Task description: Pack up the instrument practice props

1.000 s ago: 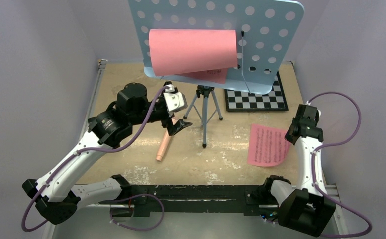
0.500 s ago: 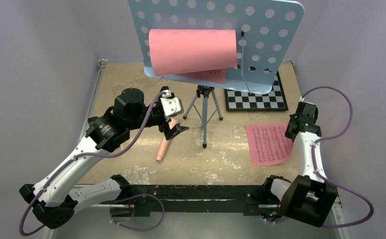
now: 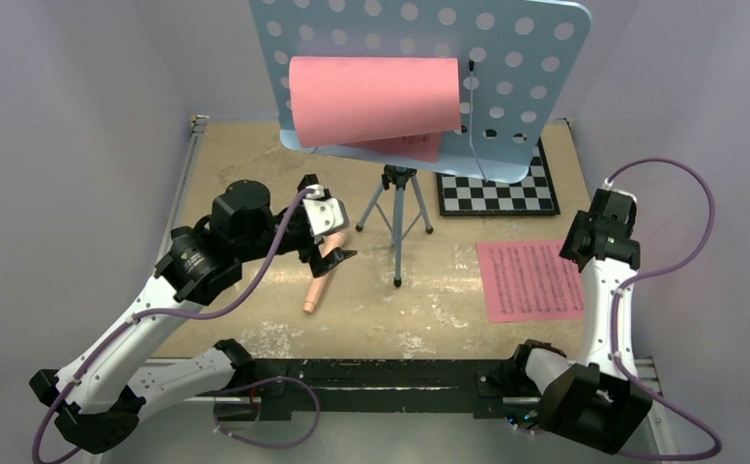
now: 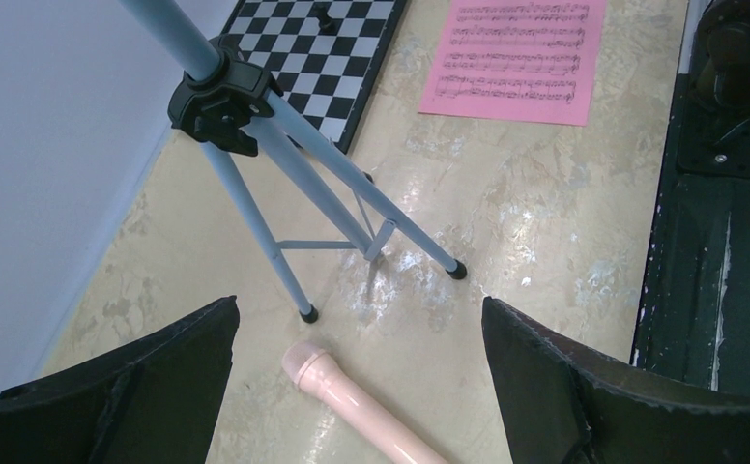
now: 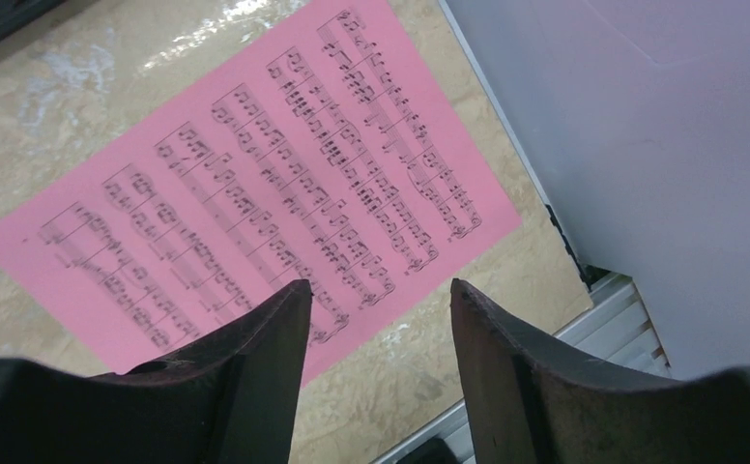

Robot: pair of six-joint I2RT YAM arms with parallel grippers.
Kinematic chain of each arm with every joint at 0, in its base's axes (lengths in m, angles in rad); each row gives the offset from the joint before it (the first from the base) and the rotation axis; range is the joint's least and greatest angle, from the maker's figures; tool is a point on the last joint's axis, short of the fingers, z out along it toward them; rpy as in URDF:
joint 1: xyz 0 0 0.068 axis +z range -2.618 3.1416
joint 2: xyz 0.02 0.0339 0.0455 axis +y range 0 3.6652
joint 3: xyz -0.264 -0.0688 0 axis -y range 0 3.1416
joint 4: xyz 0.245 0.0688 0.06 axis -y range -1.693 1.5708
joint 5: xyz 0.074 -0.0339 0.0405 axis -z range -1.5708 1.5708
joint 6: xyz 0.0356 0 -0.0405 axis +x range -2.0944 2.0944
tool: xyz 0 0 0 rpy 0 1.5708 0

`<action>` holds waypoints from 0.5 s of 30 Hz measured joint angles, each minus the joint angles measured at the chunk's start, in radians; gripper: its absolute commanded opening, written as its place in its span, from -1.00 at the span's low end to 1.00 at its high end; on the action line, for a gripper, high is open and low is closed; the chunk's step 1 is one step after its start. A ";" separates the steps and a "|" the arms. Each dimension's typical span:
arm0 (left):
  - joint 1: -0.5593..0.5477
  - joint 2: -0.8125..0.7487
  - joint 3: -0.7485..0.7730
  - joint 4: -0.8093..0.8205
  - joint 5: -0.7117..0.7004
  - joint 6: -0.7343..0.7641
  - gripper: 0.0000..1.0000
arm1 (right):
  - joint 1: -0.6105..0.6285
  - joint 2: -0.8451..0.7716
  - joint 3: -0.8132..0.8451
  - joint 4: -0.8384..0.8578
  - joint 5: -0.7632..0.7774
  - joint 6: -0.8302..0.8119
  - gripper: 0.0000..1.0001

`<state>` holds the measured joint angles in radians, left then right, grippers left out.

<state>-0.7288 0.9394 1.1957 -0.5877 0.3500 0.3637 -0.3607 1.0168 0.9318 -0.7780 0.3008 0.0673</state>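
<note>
Top: my left gripper (image 3: 330,242) hangs over the microphone's (image 3: 313,290) far end, well above it. The stand (image 3: 419,77) is just to its right.
Left wrist: jaws wide apart and empty, microphone lying on the table between them.
Right wrist: right gripper (image 5: 379,290) parted, holding nothing, sheet (image 5: 255,184) flat beneath it.

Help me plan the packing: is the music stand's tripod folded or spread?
Spread. The music stand is upright, its tripod legs splayed wide apart, feet planted on the table.

left gripper (image 4: 359,307) wide apart, right gripper (image 5: 381,286) at a narrower gap
</note>
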 measured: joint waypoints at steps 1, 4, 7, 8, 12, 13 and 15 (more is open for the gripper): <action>0.000 0.001 0.000 -0.008 -0.010 0.006 0.99 | 0.000 -0.015 0.013 -0.016 -0.016 0.000 0.31; 0.000 0.009 0.005 -0.039 -0.054 0.014 0.99 | 0.000 -0.085 0.052 -0.047 -0.109 0.004 0.46; 0.000 0.025 0.023 -0.087 -0.112 0.015 0.99 | 0.000 -0.195 0.097 -0.057 -0.268 -0.003 0.51; 0.000 0.030 0.030 -0.106 -0.129 0.018 0.99 | 0.000 -0.231 0.114 -0.059 -0.336 -0.010 0.51; 0.000 0.039 0.056 -0.190 -0.146 0.061 0.87 | 0.000 -0.360 0.153 -0.059 -0.602 -0.039 0.49; 0.000 0.037 0.061 -0.209 -0.140 0.078 0.84 | 0.000 -0.406 0.153 -0.066 -0.684 -0.053 0.47; 0.000 0.028 0.068 -0.241 -0.117 0.124 0.75 | 0.000 -0.474 0.150 -0.079 -0.805 -0.080 0.43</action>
<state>-0.7284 0.9676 1.2640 -0.8288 0.2333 0.4877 -0.3611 0.5426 1.0821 -0.8566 -0.5037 -0.0128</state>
